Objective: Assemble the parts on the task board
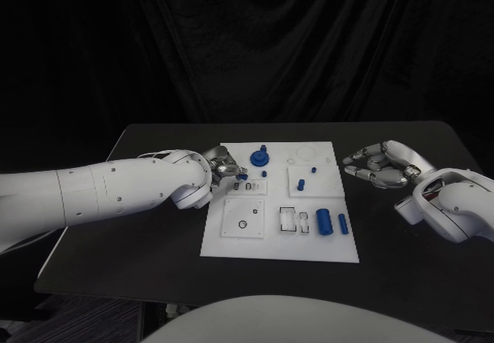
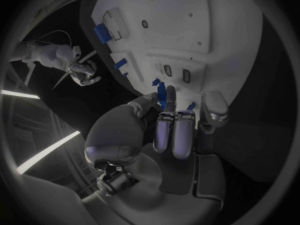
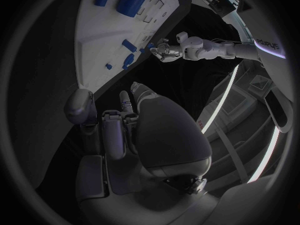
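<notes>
One small blue part [image 1: 242, 176], probably light, stiff and slippery, was pinched at its sides by the left hand [image 1: 223, 170] above the task board [image 1: 280, 246]; the right hand [image 1: 377, 165] curled empty beside it.

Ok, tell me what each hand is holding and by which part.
The left hand pinches a small blue part between its fingertips over the task board; which part of it cannot be told. The right hand holds nothing.
</notes>
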{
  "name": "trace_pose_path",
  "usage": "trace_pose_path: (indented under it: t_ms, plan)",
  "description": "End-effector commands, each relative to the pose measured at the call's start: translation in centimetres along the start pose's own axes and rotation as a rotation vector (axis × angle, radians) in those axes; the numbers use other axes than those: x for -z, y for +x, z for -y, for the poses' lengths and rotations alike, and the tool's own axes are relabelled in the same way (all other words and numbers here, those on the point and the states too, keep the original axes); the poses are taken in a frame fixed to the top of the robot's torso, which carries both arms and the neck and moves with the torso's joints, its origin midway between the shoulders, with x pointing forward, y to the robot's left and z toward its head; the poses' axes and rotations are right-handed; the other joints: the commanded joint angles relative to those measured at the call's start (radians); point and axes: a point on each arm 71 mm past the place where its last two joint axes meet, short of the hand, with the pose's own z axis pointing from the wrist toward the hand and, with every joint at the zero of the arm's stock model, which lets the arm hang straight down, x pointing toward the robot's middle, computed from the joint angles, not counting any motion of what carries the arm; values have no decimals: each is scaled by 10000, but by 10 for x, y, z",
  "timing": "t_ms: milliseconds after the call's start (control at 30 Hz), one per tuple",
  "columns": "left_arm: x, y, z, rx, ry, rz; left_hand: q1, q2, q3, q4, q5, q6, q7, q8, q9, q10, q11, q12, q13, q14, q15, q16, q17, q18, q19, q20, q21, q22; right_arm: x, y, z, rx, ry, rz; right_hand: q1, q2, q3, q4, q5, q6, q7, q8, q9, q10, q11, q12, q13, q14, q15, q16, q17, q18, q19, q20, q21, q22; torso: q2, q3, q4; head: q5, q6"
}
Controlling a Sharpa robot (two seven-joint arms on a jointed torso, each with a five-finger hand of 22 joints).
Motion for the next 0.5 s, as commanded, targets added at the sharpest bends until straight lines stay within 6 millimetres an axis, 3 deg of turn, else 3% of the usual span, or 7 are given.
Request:
trace_pose_path:
  t_ms: [33, 100, 267, 500]
  plan:
    - [0, 4, 0, 30, 148, 46, -40, 30, -18, 90, -110, -39, -45, 72, 22, 620, -54, -41, 2291, 536, -74, -49, 1079, 46, 68, -31, -23, 4, 0, 0, 0, 14, 21, 115, 11, -79, 15, -39, 55, 31, 16, 18, -8, 282, 23, -55, 1898, 503, 62, -53, 1277, 53, -66, -8, -37, 1223, 0, 4, -9, 13, 2]
    - [0, 6, -2, 23, 93, -19, -37, 30, -32, 125, -166, -43, -46, 80, 31, 614, -55, -48, 2285, 538, -76, -49, 1080, 47, 68, -32, -35, 2, 0, 0, 0, 14, 14, 111, 11, -79, 15, -39, 55, 31, 16, 18, -8, 282, 23, -55, 1898, 503, 62, -53, 1277, 53, -66, -8, -37, 1223, 13, -7, -4, 18, 2]
    - [-1, 11, -5, -22, -51, -226, -35, 33, -39, 143, -194, -40, -48, 85, 35, 612, -55, -51, 2284, 537, -77, -54, 1072, 47, 69, -33, -39, 2, -1, 1, 0, 12, -2, 97, 11, -79, 15, -39, 55, 31, 16, 18, -8, 282, 23, -55, 1898, 503, 62, -53, 1277, 53, -66, -8, -37, 1223, 20, 5, -21, 29, 2]
    - [-2, 15, -8, -68, -163, -376, -38, 36, -51, 176, -232, -42, -47, 89, 40, 598, -55, -66, 2272, 531, -77, -65, 1051, 49, 68, -34, -49, 0, 0, 0, 0, 16, 16, 102, 11, -79, 15, -39, 55, 31, 16, 18, -8, 282, 23, -55, 1898, 503, 62, -53, 1277, 53, -66, -8, -37, 1223, 6, 8, 20, -8, 2]
